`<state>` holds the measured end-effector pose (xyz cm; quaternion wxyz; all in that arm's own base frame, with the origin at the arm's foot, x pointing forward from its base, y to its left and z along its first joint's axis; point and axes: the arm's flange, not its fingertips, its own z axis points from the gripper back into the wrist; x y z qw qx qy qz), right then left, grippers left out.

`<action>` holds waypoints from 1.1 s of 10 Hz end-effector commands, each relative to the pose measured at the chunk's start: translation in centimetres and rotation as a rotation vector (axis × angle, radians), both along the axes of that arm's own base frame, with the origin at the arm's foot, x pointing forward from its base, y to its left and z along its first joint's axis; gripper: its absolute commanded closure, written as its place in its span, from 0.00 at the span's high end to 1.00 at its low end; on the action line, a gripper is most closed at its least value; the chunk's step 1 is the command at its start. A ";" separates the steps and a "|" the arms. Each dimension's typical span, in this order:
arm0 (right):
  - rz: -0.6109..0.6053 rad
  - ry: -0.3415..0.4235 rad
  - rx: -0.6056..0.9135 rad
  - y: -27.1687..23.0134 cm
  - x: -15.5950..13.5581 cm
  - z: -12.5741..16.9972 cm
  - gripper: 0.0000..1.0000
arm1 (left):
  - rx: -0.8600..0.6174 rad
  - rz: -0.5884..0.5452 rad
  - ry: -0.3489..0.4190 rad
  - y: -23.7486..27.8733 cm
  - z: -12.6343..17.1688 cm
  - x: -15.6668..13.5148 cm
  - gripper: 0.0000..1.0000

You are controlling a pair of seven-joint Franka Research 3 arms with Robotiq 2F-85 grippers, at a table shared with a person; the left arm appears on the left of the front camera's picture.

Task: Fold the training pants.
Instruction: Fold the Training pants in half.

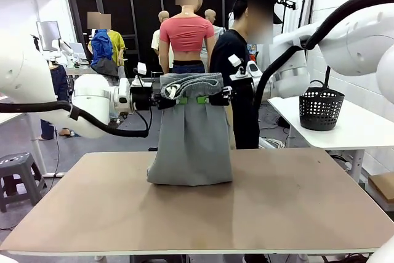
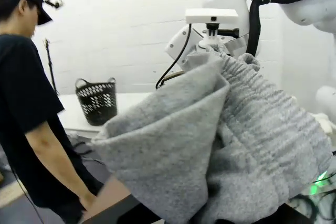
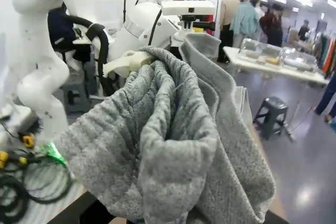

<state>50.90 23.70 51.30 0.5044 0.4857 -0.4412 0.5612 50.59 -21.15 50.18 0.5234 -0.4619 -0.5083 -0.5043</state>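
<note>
Left pincer [image 1: 179, 100] and right pincer [image 1: 205, 99] clamped on training pants [image 1: 191, 146], lifted, hem touching counter [image 1: 289, 207]

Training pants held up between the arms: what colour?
Light heathered grey training pants, best seen in the front view.

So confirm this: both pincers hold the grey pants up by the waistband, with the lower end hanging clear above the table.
Not quite. In the front view the left pincer and right pincer hold the training pants up, but the lower end rests on the table.
</note>
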 end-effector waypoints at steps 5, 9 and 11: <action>0.056 0.457 -0.088 -2.4 -7.1 -6.5 0.00 | -0.034 -0.059 0.419 3.2 -4.6 -5.9 0.00; 0.050 0.448 -0.050 -0.2 -6.6 -7.0 0.00 | -0.009 -0.108 0.432 0.3 -7.4 -7.5 0.00; 0.050 0.448 -0.050 -0.2 -6.6 -7.0 0.00 | -0.009 -0.108 0.432 0.3 -7.4 -7.5 0.00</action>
